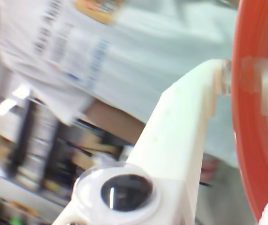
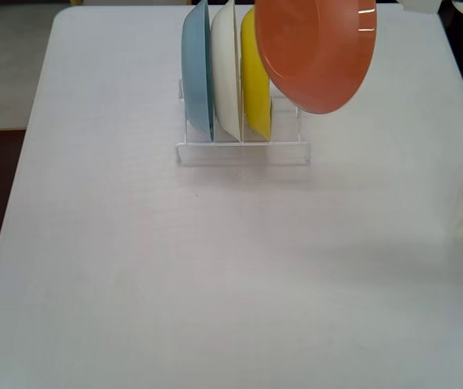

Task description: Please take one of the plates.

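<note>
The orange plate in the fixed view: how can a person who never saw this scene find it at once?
Start at the white table and find the clear rack near its far edge. Three plates stand upright in it: blue, white and yellow. The orange plate is the only one out of the rack, raised above its right end and clamped at the rim by the end effector.

1. Wrist view: heavily smeared by motion blur across the upper left and lower left of the frame; lettering there unreadable.
2. Washed out and overexposed on the white gripper [image 1: 246, 79] at centre and right; edges soft.
3. Small bright glint on the dark round pupil of the googly eye at bottom centre.
4. Fixed view: sharp, evenly and softly lit; worktop [image 2: 215, 284] pale, no glare.
5. Faint, diffuse shadows below the clear rack [image 2: 243, 151] at upper centre.
6. Slightly dim at the left edge.
</note>
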Robot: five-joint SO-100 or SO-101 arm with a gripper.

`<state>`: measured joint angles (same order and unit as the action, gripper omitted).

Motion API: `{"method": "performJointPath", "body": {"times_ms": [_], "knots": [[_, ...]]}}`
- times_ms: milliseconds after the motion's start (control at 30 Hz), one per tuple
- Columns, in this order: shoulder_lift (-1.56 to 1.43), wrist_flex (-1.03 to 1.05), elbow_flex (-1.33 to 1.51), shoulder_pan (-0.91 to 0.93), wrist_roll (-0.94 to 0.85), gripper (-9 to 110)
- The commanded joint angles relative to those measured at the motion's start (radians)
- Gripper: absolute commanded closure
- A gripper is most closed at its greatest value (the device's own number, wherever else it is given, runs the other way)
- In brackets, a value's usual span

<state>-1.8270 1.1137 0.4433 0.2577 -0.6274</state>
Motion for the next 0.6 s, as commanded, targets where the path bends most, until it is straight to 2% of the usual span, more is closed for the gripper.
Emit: {"method": "performJointPath", "body": {"times_ms": [0, 233, 567], "knots": [[-0.077, -0.087, -0.054, -0.006, 0.064, 102], [-0.074, -0.261, -0.029, -0.043, 0.152, 102], [-0.064, -0.385, -0.029, -0.138, 0.184, 102]]}}
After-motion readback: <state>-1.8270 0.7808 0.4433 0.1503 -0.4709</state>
